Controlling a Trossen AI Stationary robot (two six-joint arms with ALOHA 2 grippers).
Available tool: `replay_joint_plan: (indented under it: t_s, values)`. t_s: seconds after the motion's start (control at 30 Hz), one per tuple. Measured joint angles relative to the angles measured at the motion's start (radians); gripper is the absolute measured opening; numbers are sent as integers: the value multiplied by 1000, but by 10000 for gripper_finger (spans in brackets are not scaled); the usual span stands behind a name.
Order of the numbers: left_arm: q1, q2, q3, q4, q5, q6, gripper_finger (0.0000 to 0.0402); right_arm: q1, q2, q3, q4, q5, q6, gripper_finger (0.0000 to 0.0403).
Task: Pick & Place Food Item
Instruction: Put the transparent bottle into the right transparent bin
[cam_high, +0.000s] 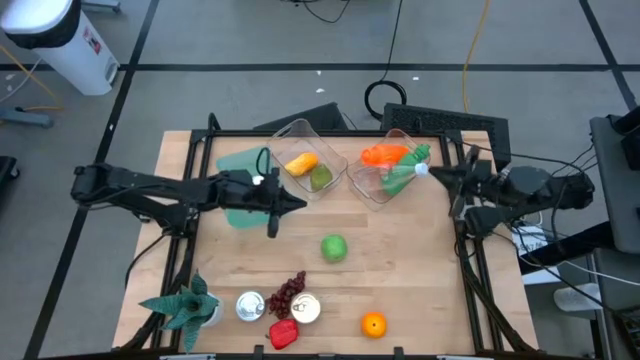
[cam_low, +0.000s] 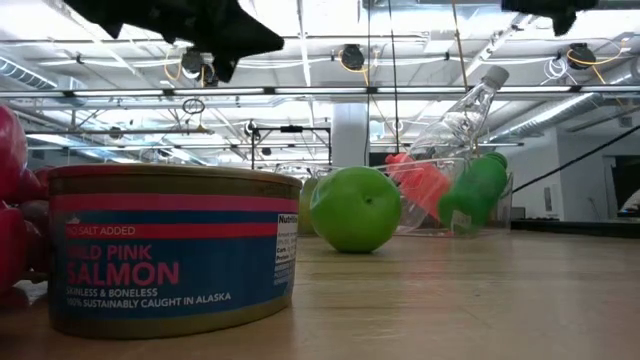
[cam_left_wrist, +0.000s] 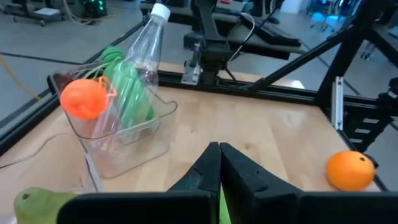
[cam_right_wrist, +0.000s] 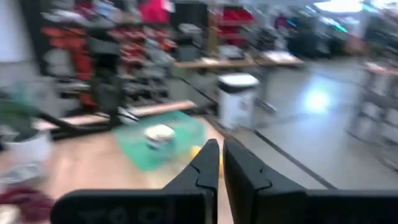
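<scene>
Bright overhead ceiling light, glare in the low view, right wrist view motion-blurred.

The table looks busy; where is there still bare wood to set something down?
Bare wood lies right of the green apple, up to the table edge, above the orange. The front-left corner is crowded: plant, cans, grapes. The two clear bins crowd the back.

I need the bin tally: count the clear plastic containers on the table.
2: left container at the table's far middle, right container beside it holding a clear bottle. None looks hidden.
</scene>
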Motion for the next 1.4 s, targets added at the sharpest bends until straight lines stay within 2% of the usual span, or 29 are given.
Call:
replay_joint_plan:
  t_s: [0.13,0.27,0.43,0.5,0.67,0.8,0.93,1.1,1.23,1.4]
  values:
    - [2,61,35,-6,0,1,6,0,-14,6,-137,139,90,20]
    - [6,87,59,-5,0,6,22,0,-14,7,-317,222,226,51]
    - [16,86,63,2,1,5,25,0,-21,5,-498,220,489,134]
    - [20,83,63,3,1,5,26,0,-21,-10,-508,209,577,175]
    - [21,83,63,6,1,3,26,0,-5,-63,-462,168,632,270]
    - [21,83,63,6,1,-3,26,0,19,-103,-459,146,661,302]
    - [21,83,63,6,1,-16,26,0,21,-117,-447,148,654,301]
    - [21,83,63,5,1,-19,26,0,18,-118,-373,170,554,294]
    - [30,83,63,3,3,-32,21,0,19,-118,-232,170,410,293]
    - [77,96,63,0,59,-54,5,0,41,-112,-8,139,213,293]
